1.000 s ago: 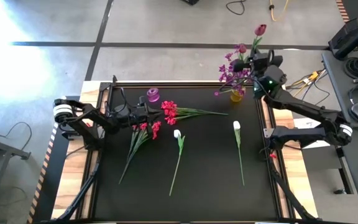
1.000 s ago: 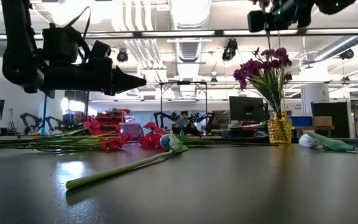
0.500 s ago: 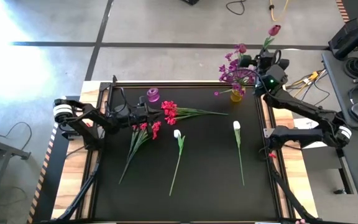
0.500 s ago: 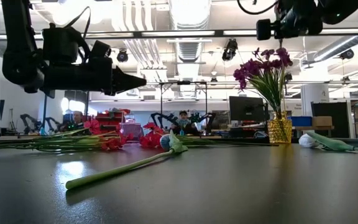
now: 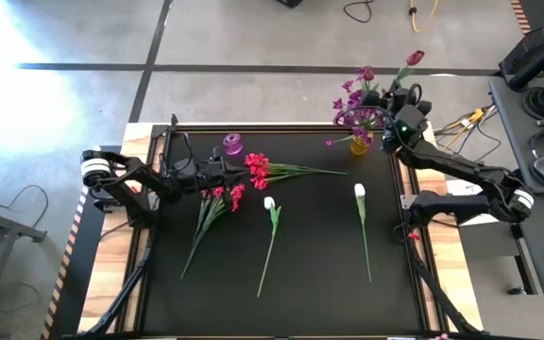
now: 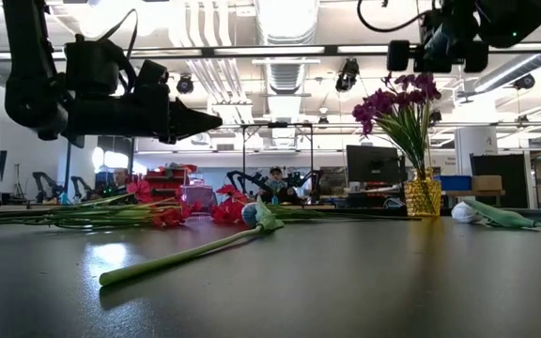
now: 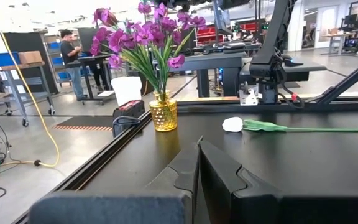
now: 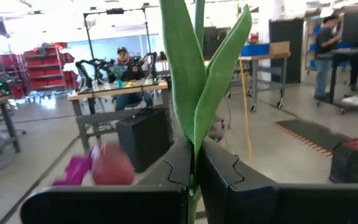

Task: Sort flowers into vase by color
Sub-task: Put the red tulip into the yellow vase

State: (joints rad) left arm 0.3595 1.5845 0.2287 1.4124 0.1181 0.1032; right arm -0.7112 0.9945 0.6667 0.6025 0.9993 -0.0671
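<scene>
Tulip pinched in right gripper has swung back toward the yellow vase, probably for insertion; left gripper waits, pressed shut.

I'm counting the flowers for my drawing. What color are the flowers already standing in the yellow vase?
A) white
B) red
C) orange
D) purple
D: the yellow vase at the table's far right corner holds a bunch of purple flowers; the red flowers and white buds lie flat on the table.
</scene>
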